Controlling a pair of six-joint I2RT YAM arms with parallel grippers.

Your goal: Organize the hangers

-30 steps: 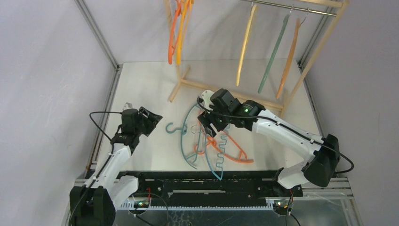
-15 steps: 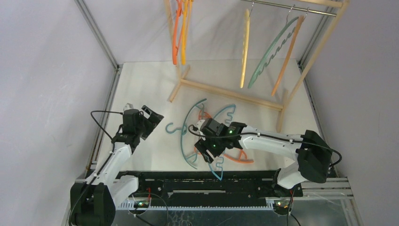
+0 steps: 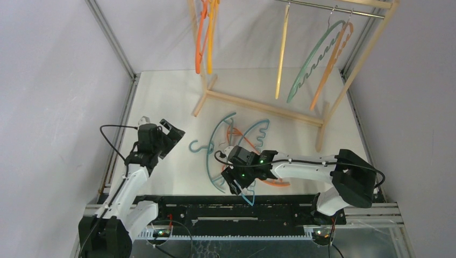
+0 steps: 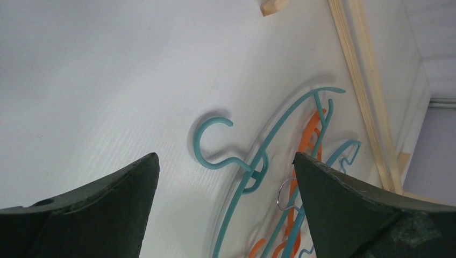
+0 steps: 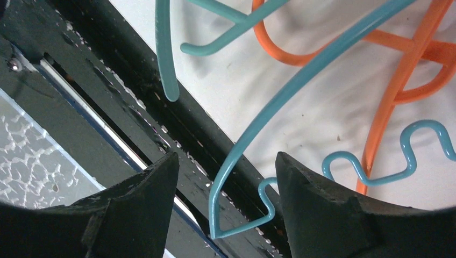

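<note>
Your right arm lay stretched low over the white counter [image 3: 161, 97], reaching from its base toward 9 o'clock. The right end effector [image 3: 236, 181] [image 5: 225, 161] pointed down at the 6 o'clock end of the tangled pile of teal and orange thin plastic hangers [image 3: 242, 141] at the counter's middle. Its fingers stood wide apart and clamped nothing. In the right wrist view, the curved arm of a teal plastic hanger with a wavy bar [image 5: 301, 78] ran between them, its sharp corner lying over the black rail [image 5: 134, 123].

Your left arm stood bent at 9 o'clock of the pile. The left end effector [image 3: 171, 134] [image 4: 226, 161] hung above the counter, spread wide and empty, facing the teal hook [image 3: 194, 145] [image 4: 197, 144] of one hanger in the pile.

At 12 o'clock stood the pale wooden rack [image 3: 258, 106]. An orange hanger [image 3: 199, 48] and a yellow hanger [image 3: 211, 48] hung together at its 9 o'clock end. From the metal rod [image 3: 322, 6] hung a second yellow hanger [image 3: 280, 59], a teal notched hanger [image 3: 305, 62] and a second orange hanger [image 3: 329, 67].
</note>
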